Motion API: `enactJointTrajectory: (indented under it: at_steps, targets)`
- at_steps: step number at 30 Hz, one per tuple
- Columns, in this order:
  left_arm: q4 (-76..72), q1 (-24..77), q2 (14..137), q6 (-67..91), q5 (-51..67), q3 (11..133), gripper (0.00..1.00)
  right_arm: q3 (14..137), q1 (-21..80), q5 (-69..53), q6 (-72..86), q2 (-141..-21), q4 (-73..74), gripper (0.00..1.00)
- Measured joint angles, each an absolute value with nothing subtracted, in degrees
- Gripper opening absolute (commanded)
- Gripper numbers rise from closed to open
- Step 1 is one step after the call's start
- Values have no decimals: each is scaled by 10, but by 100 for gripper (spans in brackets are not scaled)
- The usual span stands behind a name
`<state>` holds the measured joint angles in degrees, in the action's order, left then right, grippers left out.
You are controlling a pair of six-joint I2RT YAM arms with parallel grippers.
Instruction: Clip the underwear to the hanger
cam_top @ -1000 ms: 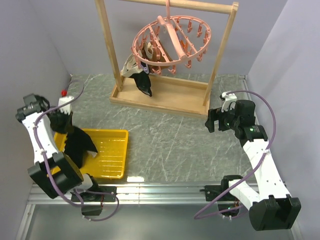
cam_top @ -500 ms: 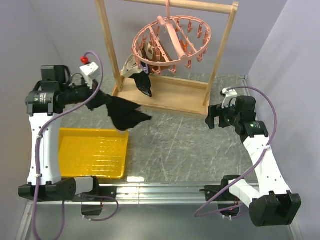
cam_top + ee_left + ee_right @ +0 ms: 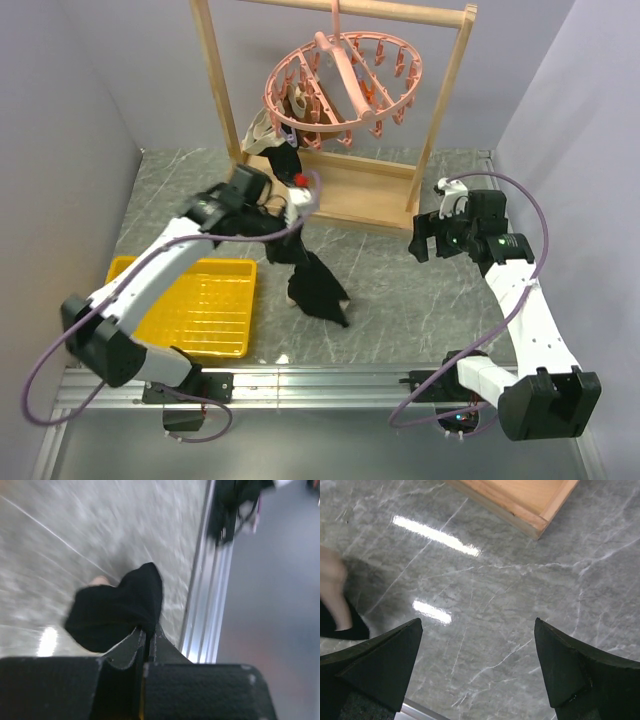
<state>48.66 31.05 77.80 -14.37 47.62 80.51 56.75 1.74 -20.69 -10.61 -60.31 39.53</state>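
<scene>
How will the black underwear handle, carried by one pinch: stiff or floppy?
Probably floppy: the underwear hangs limp and bunched below the left arm's shut jaws. Likely light, since one narrow pinch at an edge carries it all. It may swing, leaving no flat hem ready for pegs on the hanger.

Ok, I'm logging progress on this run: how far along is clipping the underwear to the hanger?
Done: the underwear is off the yellow tray, pinched in the shut left jaws. In hand: it dangles above the table, in front of the wooden rack, short of the hanger. Left: raising it to the pegs and clipping it; the right jaws stand open and empty.
</scene>
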Motion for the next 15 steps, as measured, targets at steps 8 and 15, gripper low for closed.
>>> enactJointTrajectory:
  at_steps: [8, 15]
  targets:
    - [438, 373, 847, -141, 458, 757, 0, 571, 17, -240, -137, -623, 426, 96]
    - [395, 380, 924, -107, 447, 914, 0, 581, 17, -243, -142, -635, 439, 95]
